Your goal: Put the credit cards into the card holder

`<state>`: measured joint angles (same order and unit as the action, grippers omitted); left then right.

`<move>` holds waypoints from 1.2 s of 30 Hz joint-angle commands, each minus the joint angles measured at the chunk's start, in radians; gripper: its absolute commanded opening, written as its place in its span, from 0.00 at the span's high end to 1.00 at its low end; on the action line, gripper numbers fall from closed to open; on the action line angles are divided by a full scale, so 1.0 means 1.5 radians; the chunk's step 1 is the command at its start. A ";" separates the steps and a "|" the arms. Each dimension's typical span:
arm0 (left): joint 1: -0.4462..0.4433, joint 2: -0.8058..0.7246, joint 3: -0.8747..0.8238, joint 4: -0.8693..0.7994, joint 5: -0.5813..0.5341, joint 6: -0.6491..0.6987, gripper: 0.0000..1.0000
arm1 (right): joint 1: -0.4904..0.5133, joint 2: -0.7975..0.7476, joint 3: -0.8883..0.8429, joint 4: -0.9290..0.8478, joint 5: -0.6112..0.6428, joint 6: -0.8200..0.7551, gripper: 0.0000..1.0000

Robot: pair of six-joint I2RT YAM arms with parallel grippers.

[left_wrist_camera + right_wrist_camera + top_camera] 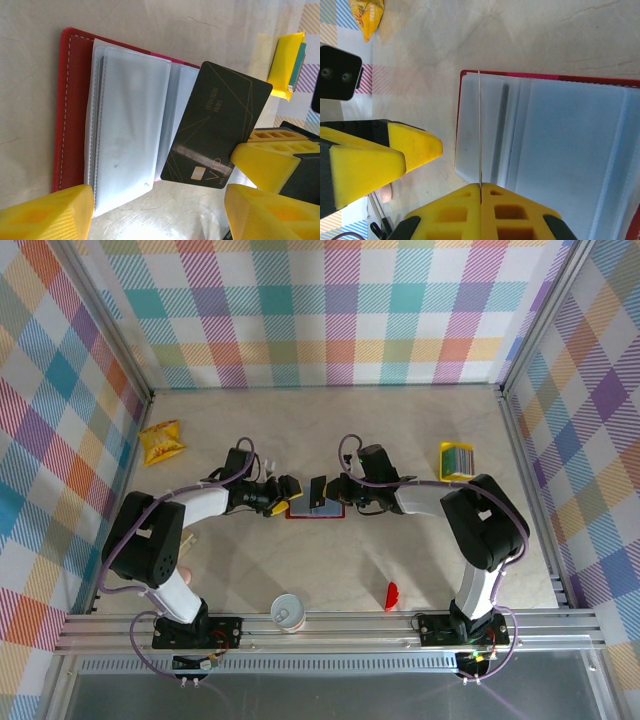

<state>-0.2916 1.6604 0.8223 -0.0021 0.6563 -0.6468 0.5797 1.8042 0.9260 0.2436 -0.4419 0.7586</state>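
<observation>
The card holder (pixel 300 512) lies open flat mid-table, with a dark-red cover (pixel 75 115) and grey-blue sleeves (pixel 560 150). My right gripper (pixel 481 186) is shut on a black credit card (pixel 215 125), which stands on edge over the holder's sleeves; in the right wrist view it is a thin line (pixel 480 130). From the top I see this gripper (pixel 332 492) at the holder's right part. My left gripper (pixel 157 215) is open, with nothing between its fingers (pixel 47 212), and hovers at the holder's left end (pixel 285 498). The remaining credit cards (pixel 457 460), in a yellow box, lie far right.
A yellow snack packet (pixel 162 442) lies at the back left. A paper cup (pixel 288 612) and a small red curved piece (pixel 391 595) sit near the front edge. Plaid walls enclose the table on three sides.
</observation>
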 commanded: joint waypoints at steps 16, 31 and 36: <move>0.007 0.019 0.017 -0.014 -0.002 0.016 0.31 | 0.003 0.002 0.014 -0.036 -0.005 -0.001 1.00; 0.001 0.035 0.025 -0.033 -0.005 0.025 0.31 | -0.007 0.018 0.014 -0.020 -0.029 0.058 1.00; -0.002 0.041 0.028 -0.035 -0.007 0.025 0.31 | -0.009 0.027 0.014 -0.019 -0.037 0.060 1.00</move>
<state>-0.2920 1.7065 0.8387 -0.0280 0.6529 -0.6304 0.5739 1.8275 0.9264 0.2008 -0.4690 0.8345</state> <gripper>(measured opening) 0.686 0.043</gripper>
